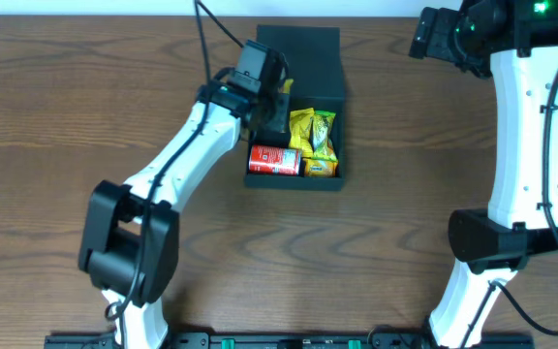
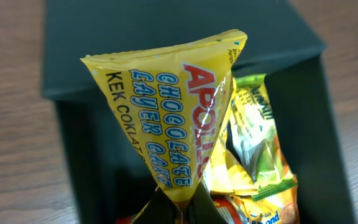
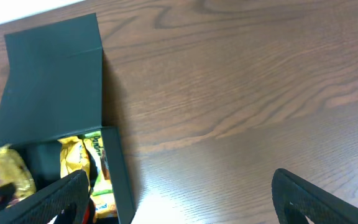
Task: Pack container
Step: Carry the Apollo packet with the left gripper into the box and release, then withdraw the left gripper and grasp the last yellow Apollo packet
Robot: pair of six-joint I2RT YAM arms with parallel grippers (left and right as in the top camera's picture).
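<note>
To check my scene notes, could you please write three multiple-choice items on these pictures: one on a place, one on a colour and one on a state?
1. Where is the red can? A. inside the box B. outside it, to its left C. outside it, to its right
2. What colour is the packet in the left end effector? A. blue B. yellow C. white
3. How does the lid stand? A. shut B. torn off C. open
Answers: 1 A, the can lies within the box walls beside other packets; 2 B, its wrapper is yellow with red and blue print; 3 C, the lid is swung back and the contents show.
</note>
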